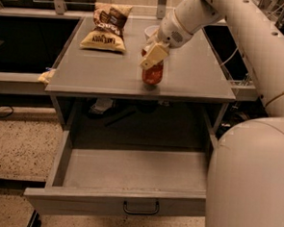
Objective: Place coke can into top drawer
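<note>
— Where's the coke can [152,75]?
— Upright just above the bench [197,75], near the front edge. The gripper [154,56] is on its top, reaching in from 1 o'clock. Clamped.
— Room to move?
— The top drawer [112,203] at 6 o'clock is pulled out. The chip bag [106,26] is at 10 o'clock, well apart. I can't read any lettering.

arm [244,25]: extended from upper right | hand [152,62]: angled down, upper centre

Dim warm overhead light, dark shadow under table [86,73], gripper [153,58] pale at the coke can [152,74].
</note>
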Tool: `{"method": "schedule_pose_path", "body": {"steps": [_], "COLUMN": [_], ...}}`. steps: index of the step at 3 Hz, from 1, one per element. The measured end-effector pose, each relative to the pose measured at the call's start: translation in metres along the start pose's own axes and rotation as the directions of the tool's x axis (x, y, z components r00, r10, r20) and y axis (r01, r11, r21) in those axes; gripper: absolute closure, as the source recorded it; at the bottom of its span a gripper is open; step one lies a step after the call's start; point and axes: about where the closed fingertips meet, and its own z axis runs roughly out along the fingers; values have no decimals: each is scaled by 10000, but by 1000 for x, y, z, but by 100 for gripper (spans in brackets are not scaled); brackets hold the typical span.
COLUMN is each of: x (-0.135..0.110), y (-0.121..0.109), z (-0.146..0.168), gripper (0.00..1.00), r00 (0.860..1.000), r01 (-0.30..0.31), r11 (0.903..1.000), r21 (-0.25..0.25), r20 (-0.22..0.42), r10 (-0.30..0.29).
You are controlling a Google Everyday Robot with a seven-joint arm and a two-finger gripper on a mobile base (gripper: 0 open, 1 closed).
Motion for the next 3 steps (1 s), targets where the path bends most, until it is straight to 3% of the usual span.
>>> {"method": "schedule_pose_path", "body": {"steps": [1,3], "x": [-6,2], "y": [27,100], "z": [-18,-52], "gripper": [100,100], "r00": [9997,9999], "r01": [221,98], "r11": [9997,9999], "r21": [-33,59], "r20": [57,99], "r10": [-221,-98]}}
